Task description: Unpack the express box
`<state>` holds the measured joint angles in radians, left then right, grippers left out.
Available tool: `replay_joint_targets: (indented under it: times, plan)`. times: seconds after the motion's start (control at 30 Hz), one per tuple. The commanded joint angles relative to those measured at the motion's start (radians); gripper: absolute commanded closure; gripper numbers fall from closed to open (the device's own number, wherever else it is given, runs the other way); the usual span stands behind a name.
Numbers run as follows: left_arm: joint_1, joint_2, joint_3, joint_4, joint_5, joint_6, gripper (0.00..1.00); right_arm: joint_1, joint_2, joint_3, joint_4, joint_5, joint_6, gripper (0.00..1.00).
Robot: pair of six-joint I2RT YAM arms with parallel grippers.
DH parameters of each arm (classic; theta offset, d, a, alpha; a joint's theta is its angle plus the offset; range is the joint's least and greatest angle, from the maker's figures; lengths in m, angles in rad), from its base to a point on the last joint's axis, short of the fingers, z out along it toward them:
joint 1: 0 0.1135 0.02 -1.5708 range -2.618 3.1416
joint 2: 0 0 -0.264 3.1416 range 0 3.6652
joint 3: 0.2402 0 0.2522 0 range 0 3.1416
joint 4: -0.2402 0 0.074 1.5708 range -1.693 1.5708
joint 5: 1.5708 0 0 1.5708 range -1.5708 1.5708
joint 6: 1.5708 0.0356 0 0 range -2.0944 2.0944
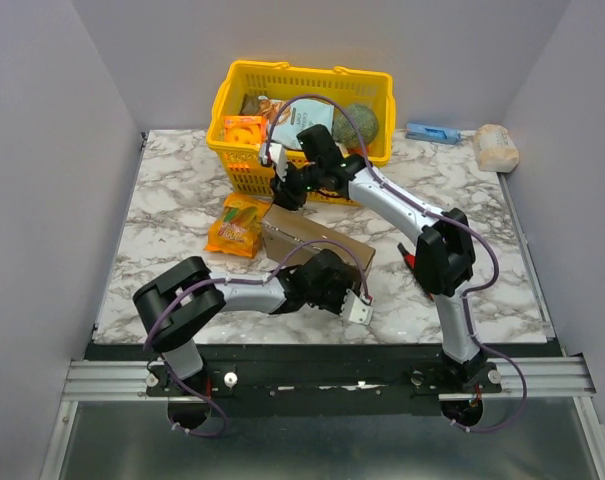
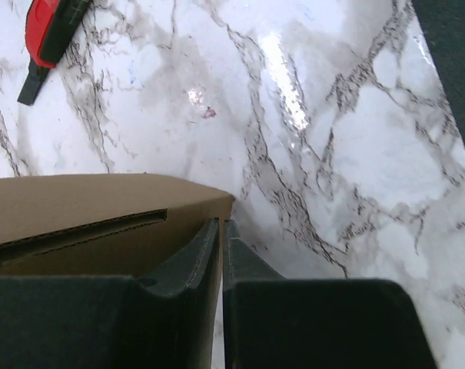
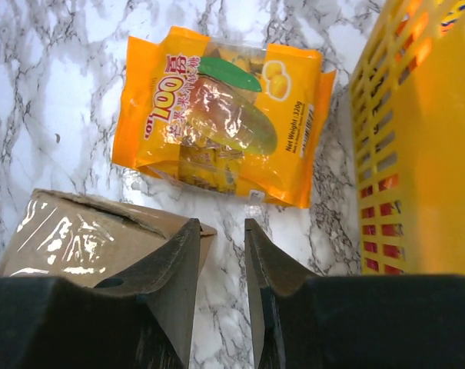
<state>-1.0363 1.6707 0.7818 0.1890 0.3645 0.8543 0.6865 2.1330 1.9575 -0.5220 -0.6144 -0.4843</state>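
The express box (image 1: 317,243), plain brown cardboard with clear tape on top, lies closed in the middle of the table. My left gripper (image 1: 334,276) sits at its near right edge. In the left wrist view the jaws (image 2: 221,224) are pressed together with nothing between them, beside the box corner (image 2: 101,207). My right gripper (image 1: 285,194) hovers over the box's far left corner, in front of the basket. In the right wrist view its jaws (image 3: 221,223) stand a little apart over bare marble, the left finger above the taped box corner (image 3: 86,234).
A yellow basket (image 1: 302,72) with several goods stands at the back; its wall shows in the right wrist view (image 3: 416,154). An orange snack bag (image 1: 237,225) (image 3: 224,123) lies left of the box. A red-black cutter (image 2: 48,31) lies right of it. A blue item (image 1: 432,133) and a beige packet (image 1: 496,147) are back right.
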Motion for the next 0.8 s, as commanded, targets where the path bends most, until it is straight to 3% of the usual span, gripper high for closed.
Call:
replay_joint_targets:
  times: [0.0, 0.3, 0.47, 0.57, 0.6, 0.77]
  plan:
    - [-0.008, 0.075, 0.051, 0.079, -0.027, -0.038, 0.84, 0.027, 0.030, 0.061, -0.021, -0.038, 0.024, 0.63]
    - [-0.031, 0.175, 0.160, 0.083, -0.038, -0.103, 0.78, 0.006, -0.070, 0.118, 0.000, 0.096, 0.025, 0.62]
    - [-0.057, 0.092, 0.171, -0.116, 0.014, -0.058, 0.75, -0.067, -0.231, 0.159, -0.073, 0.117, 0.088, 0.55]
    - [-0.059, 0.017, 0.201, -0.266, 0.091, -0.098, 0.68, -0.145, -0.416, -0.019, -0.090, 0.169, 0.079, 0.47]
    - [-0.056, 0.005, 0.218, -0.304, 0.102, -0.179, 0.65, -0.200, -0.477, -0.090, -0.092, 0.189, 0.072, 0.45]
    - [-0.050, -0.043, 0.338, -0.549, 0.137, -0.365, 0.49, -0.436, -0.776, -0.645, -0.035, 0.307, 0.041, 0.23]
